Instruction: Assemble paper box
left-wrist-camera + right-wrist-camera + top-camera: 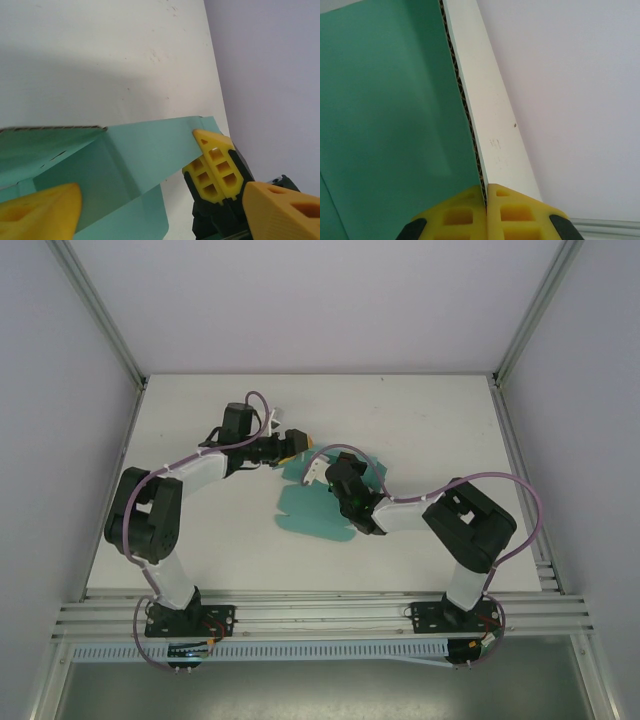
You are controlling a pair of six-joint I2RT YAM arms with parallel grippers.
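Observation:
The paper box (310, 512) is a teal-green card sheet lying partly folded at the middle of the white table, with one panel raised. My right gripper (335, 473) is shut on the top edge of that raised panel. In the right wrist view its yellow fingers (465, 215) pinch the corrugated edge of the paper box (390, 100) at the gripper (486, 192). My left gripper (296, 444) is at the sheet's far left corner. In the left wrist view it (160, 210) stands open, fingers wide apart on either side of a raised panel of the paper box (125, 150). The right gripper's shut fingers (215, 165) hold that panel's end.
The white table (430, 430) stretches free behind and to both sides of the sheet. Aluminium rails run along the near edge (320, 615) and the right side (525, 490). Grey walls and slanted frame posts (100, 315) close the cell in.

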